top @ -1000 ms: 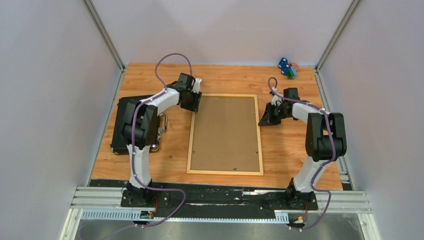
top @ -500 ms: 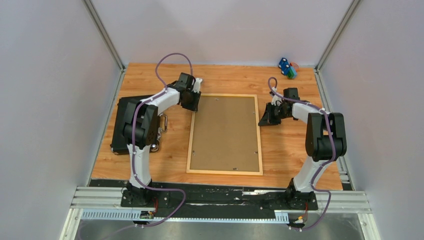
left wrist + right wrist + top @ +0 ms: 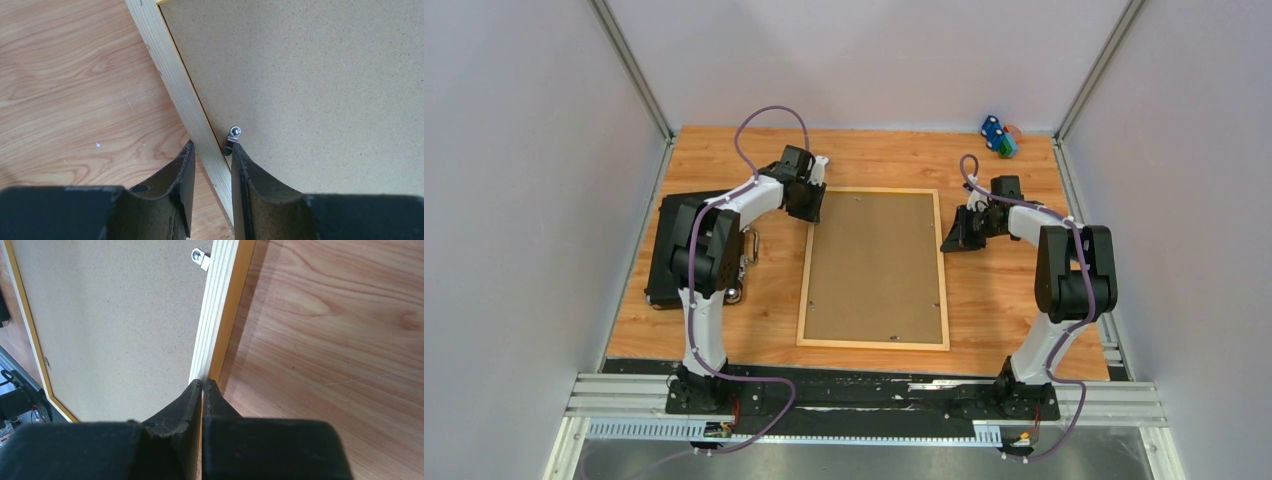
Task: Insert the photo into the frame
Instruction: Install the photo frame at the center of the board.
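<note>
- Left wrist view, left claw (image 3: 210,150): narrow, pinching the frame (image 3: 175,85) across its left rail. One fingertip outside the frame, the other inside it, right up against a little metal clip (image 3: 233,140).
- Over on the frame's right rail, right claw (image 3: 202,382): fully closed, empty, tips pressed on the wood.
- Brown backing board (image 3: 310,90) sitting inside the frame, filling it. Can't spot the photo anywhere, presumably under that board.
- Looks like the lock-the-back step, so nearly done.
- Next up, probably: swivelling that clip with a gentle sideways nudge while pinning the frame flat.
</note>
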You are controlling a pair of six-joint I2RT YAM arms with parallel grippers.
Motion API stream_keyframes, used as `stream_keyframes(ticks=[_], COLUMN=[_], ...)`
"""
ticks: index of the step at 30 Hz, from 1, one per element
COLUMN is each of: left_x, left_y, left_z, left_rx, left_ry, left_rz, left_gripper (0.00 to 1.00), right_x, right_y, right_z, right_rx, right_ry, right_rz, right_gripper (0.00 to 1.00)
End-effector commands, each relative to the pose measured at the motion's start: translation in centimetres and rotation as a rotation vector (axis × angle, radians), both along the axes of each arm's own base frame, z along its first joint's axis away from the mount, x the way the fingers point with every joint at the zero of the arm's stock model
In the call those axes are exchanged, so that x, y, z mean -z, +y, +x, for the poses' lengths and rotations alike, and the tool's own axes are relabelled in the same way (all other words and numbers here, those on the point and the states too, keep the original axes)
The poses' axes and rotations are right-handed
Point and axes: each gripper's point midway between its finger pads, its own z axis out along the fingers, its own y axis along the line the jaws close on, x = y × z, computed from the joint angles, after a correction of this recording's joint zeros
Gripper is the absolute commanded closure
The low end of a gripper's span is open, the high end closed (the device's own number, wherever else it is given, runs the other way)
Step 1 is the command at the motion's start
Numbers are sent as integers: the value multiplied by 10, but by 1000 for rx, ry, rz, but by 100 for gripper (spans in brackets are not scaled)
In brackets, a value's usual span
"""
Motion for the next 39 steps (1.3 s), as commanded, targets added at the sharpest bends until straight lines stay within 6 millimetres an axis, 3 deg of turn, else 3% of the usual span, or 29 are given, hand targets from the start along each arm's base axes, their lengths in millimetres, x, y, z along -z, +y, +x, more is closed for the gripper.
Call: stream_keyframes(ticks=[1, 7, 14, 25, 27, 29, 31, 33, 39], left_x=[43, 34, 10, 0, -4, -8, -14, -18, -20], left_y=[4, -1, -17, -30, -30, -28, -27, -25, -18], left_z=[-10, -12, -7, 0, 0, -1, -3, -4, -11], left_rx=[-18, -37, 101, 179, 175, 164, 155, 147, 128], left_ry=[56, 12, -44, -41, -38, -30, -24, -17, 17], left_rz=[24, -85, -186, -222, -222, -225, -236, -242, -224], left_gripper=[100, 100, 100, 100, 88, 62, 48, 41, 39], right_x=[8, 5, 5, 2, 2, 2, 1, 0, -2], right_y=[2, 6, 4, 5, 5, 6, 7, 7, 8], right_z=[-2, -3, -1, 1, 1, 1, 0, 0, -1], right_rx=[-17, -33, -52, -74, -76, -77, -79, -80, -80], right_ry=[14, 10, -6, -9, -7, -6, -6, -8, -9], right_rz=[-4, 17, 5, 7, 9, 15, 18, 22, 30], right_gripper=[96, 96, 96, 96, 96, 96, 96, 96, 96])
